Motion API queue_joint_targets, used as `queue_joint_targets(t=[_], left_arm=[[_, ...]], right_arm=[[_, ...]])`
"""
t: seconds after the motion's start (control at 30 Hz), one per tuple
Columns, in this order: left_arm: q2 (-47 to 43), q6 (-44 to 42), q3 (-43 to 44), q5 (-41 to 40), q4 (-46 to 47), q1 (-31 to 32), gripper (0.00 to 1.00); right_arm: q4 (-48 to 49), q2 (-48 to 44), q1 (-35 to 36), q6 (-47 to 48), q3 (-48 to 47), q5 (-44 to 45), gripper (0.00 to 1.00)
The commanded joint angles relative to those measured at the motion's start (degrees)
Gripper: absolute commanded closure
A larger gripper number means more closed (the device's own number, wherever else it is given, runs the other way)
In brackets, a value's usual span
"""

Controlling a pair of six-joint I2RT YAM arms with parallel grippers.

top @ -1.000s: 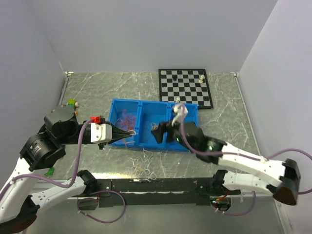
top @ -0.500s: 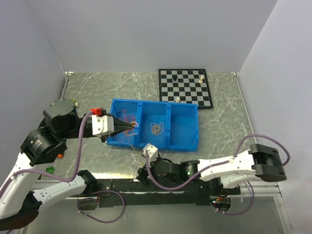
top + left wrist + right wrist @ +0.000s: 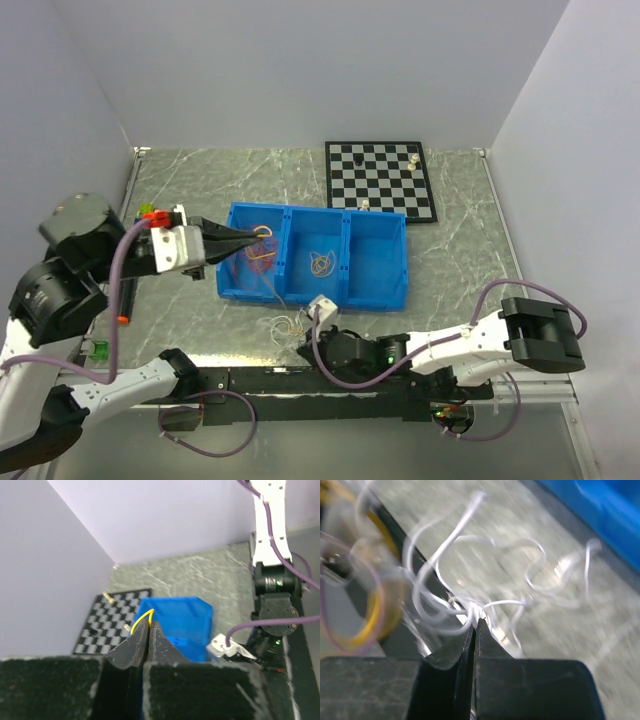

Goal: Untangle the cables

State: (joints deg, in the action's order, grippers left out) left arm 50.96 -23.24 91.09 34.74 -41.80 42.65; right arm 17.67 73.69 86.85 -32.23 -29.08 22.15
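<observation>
My left gripper [image 3: 258,238] hovers over the left compartment of the blue bin [image 3: 375,262], shut on a thin yellow cable [image 3: 141,616] that loops out of its tips [image 3: 150,623]. Red and orange cables [image 3: 263,252] lie below it in that compartment, and another small clump of cables [image 3: 322,263] sits in the middle one. My right gripper [image 3: 303,346] is low on the table in front of the bin. It [image 3: 475,622] is shut, its tips pinching a strand of the tangled white cables [image 3: 470,595], which show in the top view as a white clump [image 3: 288,325].
A chessboard [image 3: 380,180] with a few pieces lies behind the bin. Small green objects [image 3: 100,350] and a red-and-black pen [image 3: 124,300] lie at the left. A blurred yellow loop [image 3: 375,612] lies beside the white strands. The arms' base rail [image 3: 300,380] runs along the front.
My right arm swung from the bin down to the table in front and shut on the white strands. My left gripper rose, still holding the yellow cable.
</observation>
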Motion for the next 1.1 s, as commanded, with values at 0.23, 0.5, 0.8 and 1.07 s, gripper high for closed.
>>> queue_joint_targets(t=[0.23, 0.5, 0.8, 1.07], left_arm=[[1.16, 2.76, 7.44, -8.54, 18.12, -0.29, 0.99], [8.01, 6.89, 11.48, -12.6, 29.76, -0.29, 0.99], [9.59, 9.62, -2.22, -11.27, 32.56, -0.2, 0.99], [13.81, 6.99, -10.65, -16.19, 36.08, -0.2, 0.99]], right_arm=[[-6.32, -6.71, 2.79, -13.73, 9.3, 4.3, 1.0], [-21.26, -13.57, 12.98, -26.29, 11.5, 11.06, 1.0], [-38.57, -21.82, 20.81, -34.92, 5.27, 21.17, 1.0], [-46.76, -29.92, 25.56, -37.47, 2.19, 27.33, 1.0]])
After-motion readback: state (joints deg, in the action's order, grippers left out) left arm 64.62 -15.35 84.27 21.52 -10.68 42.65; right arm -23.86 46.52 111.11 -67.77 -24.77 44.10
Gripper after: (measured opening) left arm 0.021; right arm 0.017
